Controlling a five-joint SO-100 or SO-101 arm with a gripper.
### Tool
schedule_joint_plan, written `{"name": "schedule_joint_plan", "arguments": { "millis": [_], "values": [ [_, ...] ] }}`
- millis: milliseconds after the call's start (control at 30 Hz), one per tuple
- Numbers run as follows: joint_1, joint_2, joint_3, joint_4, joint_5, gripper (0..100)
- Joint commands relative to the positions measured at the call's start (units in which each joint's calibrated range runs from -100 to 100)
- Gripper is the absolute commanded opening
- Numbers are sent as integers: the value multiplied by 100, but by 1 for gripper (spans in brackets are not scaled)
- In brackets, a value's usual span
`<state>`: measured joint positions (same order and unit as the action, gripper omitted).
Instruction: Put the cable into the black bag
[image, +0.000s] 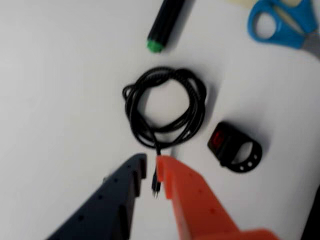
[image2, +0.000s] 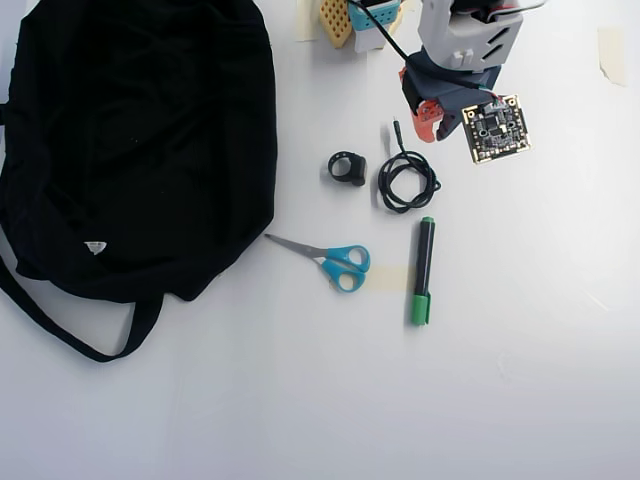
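A robot arm's gripper (image: 151, 165) hung over the white table (image2: 520, 380) with its dark blue finger (image: 131, 172) and its orange finger (image: 172, 175) parted by a narrow gap, holding nothing. In the wrist view the plug end of the cable (image: 165, 107) lay in that gap, on the table below the fingertips, and no contact between fingers and cord could be made out.

The cable (image2: 405, 178), a thin black cord wound in a loose coil, rested flat on the table, its straight end running from the coil toward the gripper (image2: 425, 112) in the overhead view. A small black ring-shaped object (image2: 347, 167) sat just beside the coil, to its left in the overhead view and to its right in the wrist view (image: 235, 148), where a red mark showed on its block. A black marker with a green cap (image2: 423, 270) lay near the coil on the side away from the arm. Blue-handled scissors (image2: 330, 260) lay near the marker, their blades pointing toward the black bag (image2: 140, 140).

The bag, slumped and floppy, filled the upper left of the overhead view, well apart from the cable, with a strap handle (image2: 90, 340) trailing below it and a tiny white tag (image2: 95, 246) on its cloth
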<state>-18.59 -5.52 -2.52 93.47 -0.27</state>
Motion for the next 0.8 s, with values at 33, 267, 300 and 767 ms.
{"name": "schedule_joint_plan", "arguments": {
  "millis": [33,267,300,767],
  "values": [
    [-41,-128,350,41,368,3],
    [49,-112,934,-545,515,3],
    [79,-112,1015,-682,515,3],
    [251,378,1545,-2250,520,17]
  ]
}}
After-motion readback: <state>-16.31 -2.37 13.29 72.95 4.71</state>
